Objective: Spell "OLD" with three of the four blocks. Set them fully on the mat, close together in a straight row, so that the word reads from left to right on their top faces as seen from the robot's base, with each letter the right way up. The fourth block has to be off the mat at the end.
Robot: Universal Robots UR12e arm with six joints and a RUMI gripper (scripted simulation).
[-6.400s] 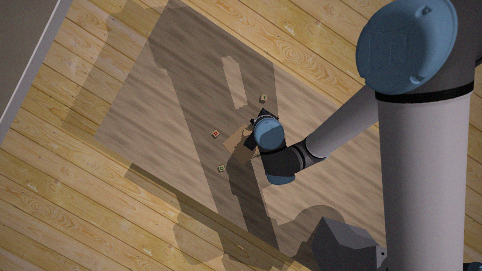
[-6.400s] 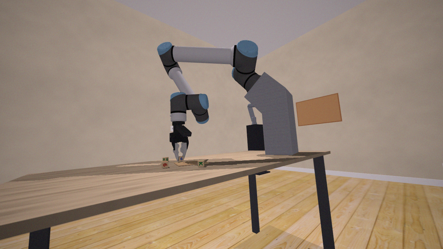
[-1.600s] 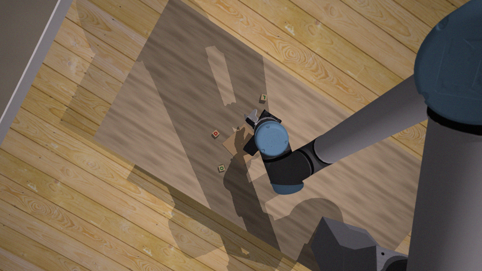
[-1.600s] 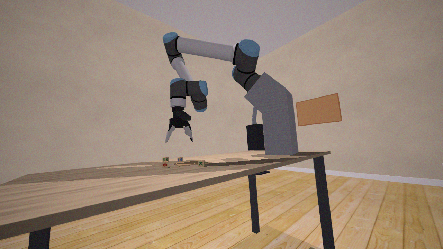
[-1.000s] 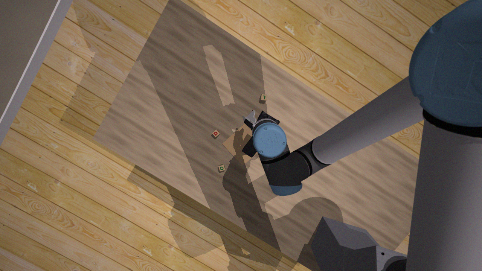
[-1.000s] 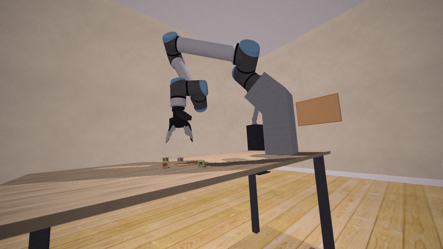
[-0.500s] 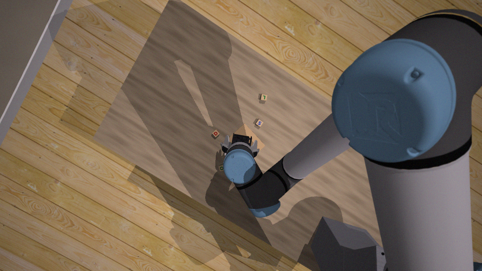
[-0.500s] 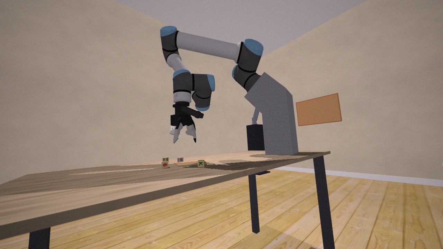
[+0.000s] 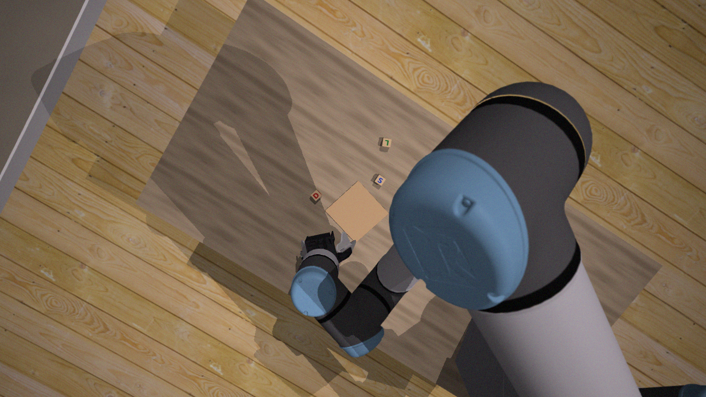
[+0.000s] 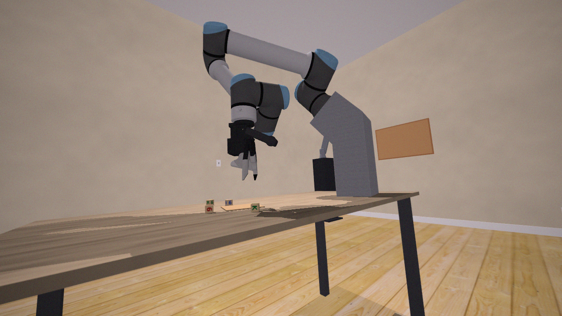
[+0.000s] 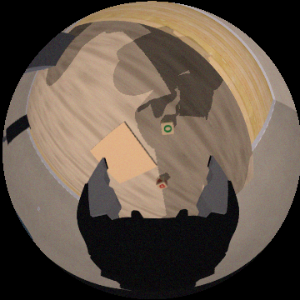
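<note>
- Yellow, knotted planks make up the floor [image 9: 616, 123] [image 10: 353, 255] [image 11: 175, 17], and plain beige walls [image 10: 117, 98] are seen behind the desk [image 9: 246, 98] [image 10: 98, 235] [image 11: 62, 112].
- On the wall, a flat orange board [image 10: 404, 139] with a darker rim is mounted.
- All four blocks are set on the desk, off the mat [image 9: 356, 211] [image 10: 232, 207] [image 11: 123, 152]; no word is formed.
- No long axis can be given to the cube-shaped blocks. By the top view, the D block [image 9: 315, 196] [image 10: 209, 209] [image 11: 162, 183] is turned slightly clockwise, the S block [image 9: 379, 180] [image 10: 228, 202] is tilted, and the L block [image 9: 386, 142] [image 10: 209, 202] is turned nearly upside down.
- The O block [image 10: 254, 207] [image 11: 167, 128] is placed nearest the long edge beside the D; its letter's upright direction cannot be told. The L is placed towards the opposite long edge.
- Pale wood-like faces are marked in green, red and blue. The mat is thin, square and smooth; the desk is streaked with brown grain and crossed by shadows.
- The claw [image 9: 324, 246] [image 10: 250, 179] [image 11: 157, 157] is held above the desk, spread wide, with nothing gripped.

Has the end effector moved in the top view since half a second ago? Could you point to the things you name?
Yes. The end effector [image 9: 325, 249] [image 10: 250, 179] [image 11: 157, 157] overlapped the mat [image 9: 356, 211] [image 10: 239, 207] [image 11: 123, 154]; now it's mostly off it, toward the lower left.
</note>
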